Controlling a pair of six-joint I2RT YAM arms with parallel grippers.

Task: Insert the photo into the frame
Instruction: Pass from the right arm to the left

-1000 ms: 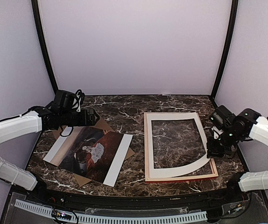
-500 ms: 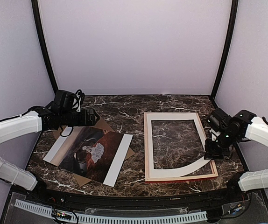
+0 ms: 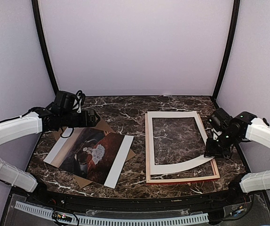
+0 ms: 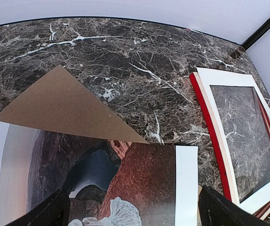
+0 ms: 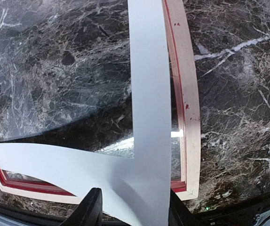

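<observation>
The photo (image 3: 90, 155) lies face up on the left of the table, dark brown with a white figure; the left wrist view shows it close (image 4: 139, 183). My left gripper (image 3: 95, 117) hovers over its far edge, open (image 4: 130, 207), holding nothing. The frame (image 3: 182, 179), red with pale wood edges (image 5: 189, 94), lies flat on the right. A white mat (image 3: 175, 114) with a cutout rests in it, its near right corner curled up. That corner (image 5: 146, 94) lies between the parted fingers of my right gripper (image 3: 212, 151), which stands open (image 5: 132, 207).
A brown backing board (image 3: 107, 126) lies under the photo and shows beyond its far edge (image 4: 64, 103). Purple walls close in the table at the back and sides. A black rail runs along the near edge (image 3: 125, 197).
My right gripper's jaws have parted around the mat's corner. The mat has slid toward the back and sunk lower over the frame. The left arm has not moved.
</observation>
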